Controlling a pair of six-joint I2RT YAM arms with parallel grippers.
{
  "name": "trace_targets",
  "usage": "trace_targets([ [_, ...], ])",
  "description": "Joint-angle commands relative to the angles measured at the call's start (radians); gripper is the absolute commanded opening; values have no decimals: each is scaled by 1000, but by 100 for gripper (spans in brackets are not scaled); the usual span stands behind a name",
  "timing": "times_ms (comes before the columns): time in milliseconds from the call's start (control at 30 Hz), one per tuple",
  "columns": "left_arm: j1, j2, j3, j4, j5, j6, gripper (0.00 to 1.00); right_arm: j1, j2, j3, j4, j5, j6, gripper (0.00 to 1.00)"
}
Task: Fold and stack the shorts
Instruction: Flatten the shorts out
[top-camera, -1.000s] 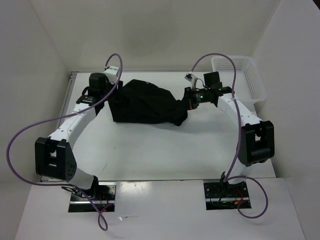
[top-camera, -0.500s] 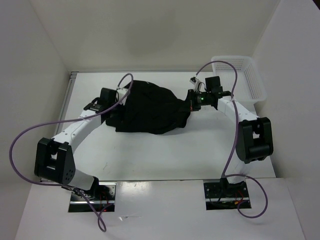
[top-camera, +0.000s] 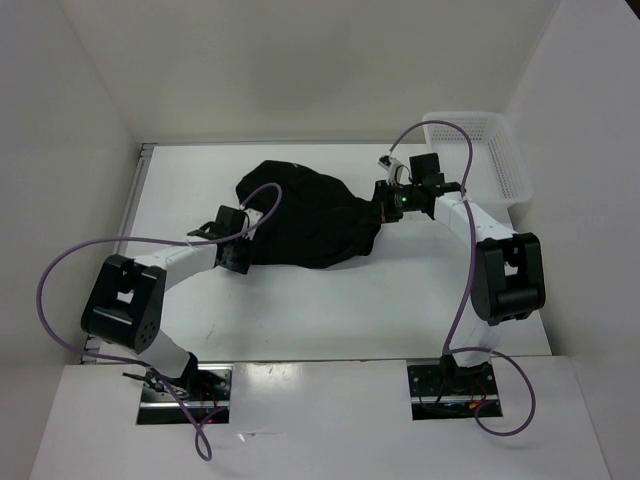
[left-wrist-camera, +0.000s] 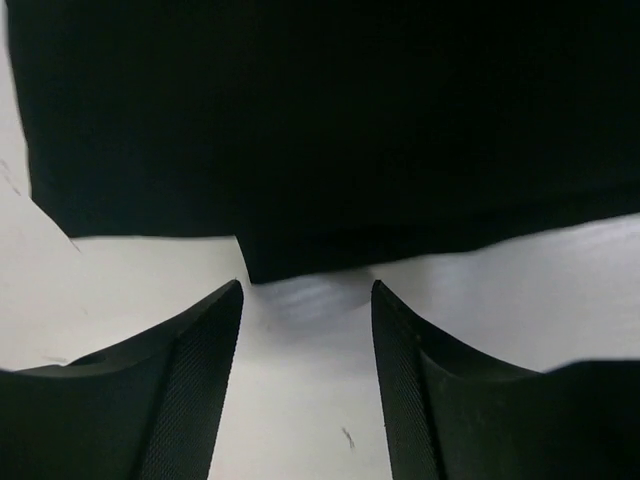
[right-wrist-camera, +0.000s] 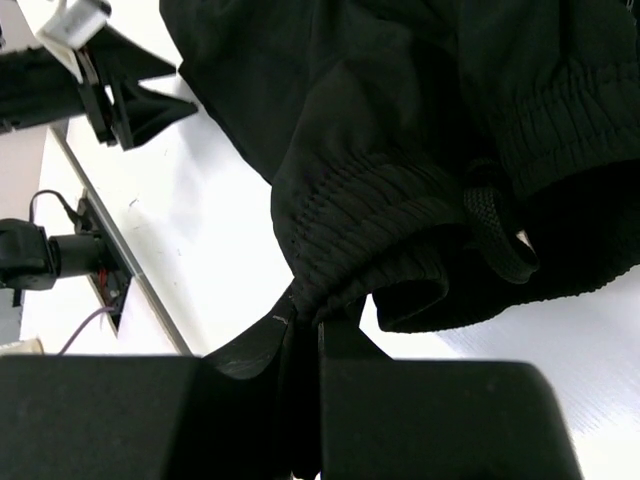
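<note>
The plain black soft fabric shorts (top-camera: 305, 215), heaped midway on the white table (top-camera: 330, 300), are clamped at the gathered waistband (right-wrist-camera: 360, 215) by the right gripper (right-wrist-camera: 305, 320). The left gripper (left-wrist-camera: 305, 290), jaws spread and empty, sits just short of the near hem (left-wrist-camera: 300, 255). It should probably slide in low and take that corner squarely, then both draw the cloth flat.

In the left wrist view the shorts (left-wrist-camera: 330, 120) were cut off at 12 o'clock. The fingertips of the right gripper (right-wrist-camera: 305, 318) were partly hidden by bunched fabric.
</note>
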Motion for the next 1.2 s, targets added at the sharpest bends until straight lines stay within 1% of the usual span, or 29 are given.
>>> trace_targets([
  [0,1,38,-5,96,-53,4,63,-4,-2,32,11,0,-38,0],
  [133,1,61,6,107,-53,4,64,-4,-2,32,11,0,-38,0],
  [233,1,90,37,86,-6,4,64,-4,8,32,11,0,-38,0],
  [333,1,139,70,47,52,4,56,-4,8,32,11,0,-38,0],
  [367,1,167,93,35,65,4,45,-4,8,32,11,0,-38,0],
  [400,1,177,103,21,87,4,38,-4,8,32,11,0,-38,0],
  [533,1,201,121,-40,101,4,4,-4,8,32,2,0,-49,0],
  [633,1,167,164,-89,91,4,1,-4,8,32,2,21,-58,0],
  [700,13,142,217,-127,65,4,0,-4,31,93,2,35,-58,0],
  [733,44,118,259,-143,54,4,0,-4,45,125,2,50,-58,0],
  [767,64,109,365,-157,39,4,0,-4,57,204,2,59,-58,0],
  [833,104,86,501,-226,39,4,0,-4,97,295,2,79,-43,0],
  [867,139,75,618,-252,39,4,0,-4,97,378,2,96,-43,0],
  [933,152,12,679,-310,39,4,0,-4,107,441,-29,107,-70,0],
  [967,161,-18,679,-324,28,4,0,-4,87,442,-42,119,-90,0],
  [1000,161,-52,669,-354,28,4,0,-4,70,423,-79,136,-145,0],
  [1033,161,-127,611,-371,17,4,0,-4,27,364,-101,136,-176,0],
  [1067,137,-166,574,-410,5,4,0,-4,3,327,-125,136,-213,0],
  [1100,136,-236,534,-431,5,4,0,-4,-51,246,-182,136,-296,0],
  [1133,136,-270,459,-451,5,4,0,-4,-76,207,-214,127,-340,0],
  [1167,127,-302,424,-491,5,4,0,-4,-100,170,-249,127,-386,0],
])
